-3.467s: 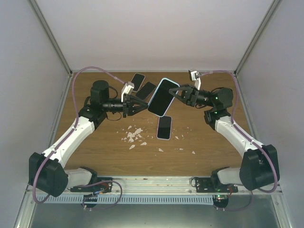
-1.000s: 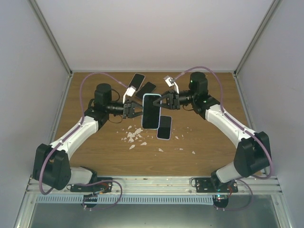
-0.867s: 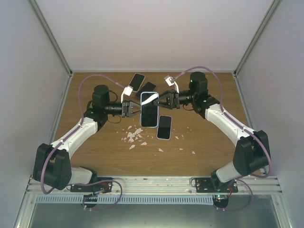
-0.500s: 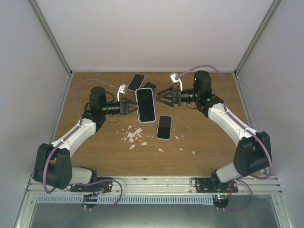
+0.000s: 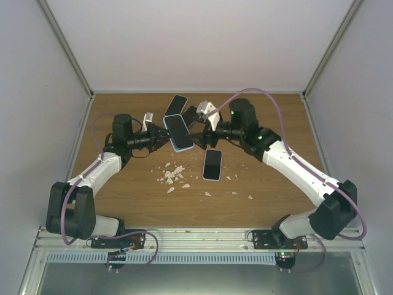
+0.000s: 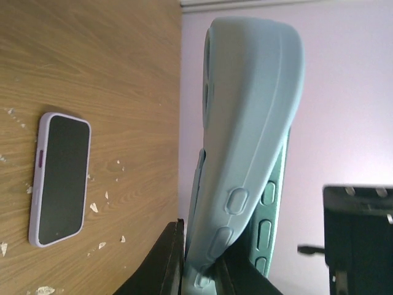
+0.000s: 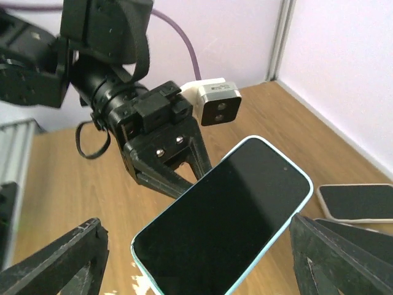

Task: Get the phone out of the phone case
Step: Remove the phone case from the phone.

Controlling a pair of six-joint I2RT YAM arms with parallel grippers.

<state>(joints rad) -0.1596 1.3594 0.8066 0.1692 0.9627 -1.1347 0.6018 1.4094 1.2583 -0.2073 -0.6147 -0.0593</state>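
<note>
Phone: partly out of pale-blue case, held above table, between the arms.
Left gripper: clamped on the case edge.
Right gripper: fingers spread wide, empty.
Bearing: screen directly ahead of right gripper, long axis spanning its finger gap.
Judgement: right arm is the free one, best placed to pull.

Your black left gripper reaches right, clamped on the phone's pale-blue case; your black right gripper faces it, fingers spread wide.
</note>
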